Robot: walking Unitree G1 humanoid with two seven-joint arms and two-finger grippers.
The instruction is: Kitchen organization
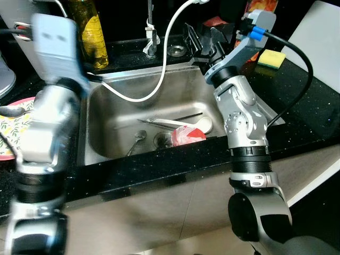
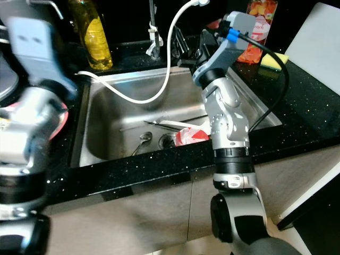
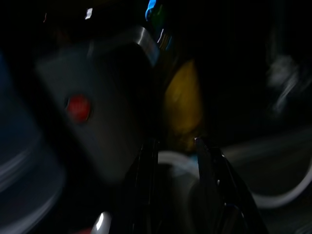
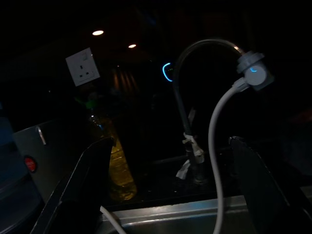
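The steel sink (image 1: 101, 127) holds a red-and-white cup (image 1: 186, 135) on its side near the drain. With it lie a white spoon (image 1: 203, 125), a fork (image 1: 159, 121) and a metal spoon (image 1: 139, 138). My right gripper (image 1: 204, 40) is raised over the sink's back right corner, beside the faucet (image 1: 150, 32). It is open and holds nothing; in its wrist view the right gripper (image 4: 170, 161) faces the faucet. My left arm (image 1: 50, 106) is raised and blurred at the left. My left gripper (image 3: 175, 165) is slightly open in front of a yellow oil bottle (image 3: 183, 112).
A white hose (image 1: 159, 79) loops from the faucet head into the sink. The oil bottle (image 1: 90, 32) stands behind the sink's left corner. A floral plate (image 1: 13, 125) lies on the left counter. A yellow sponge (image 1: 271, 58) and a red packet (image 2: 260, 21) sit at the back right.
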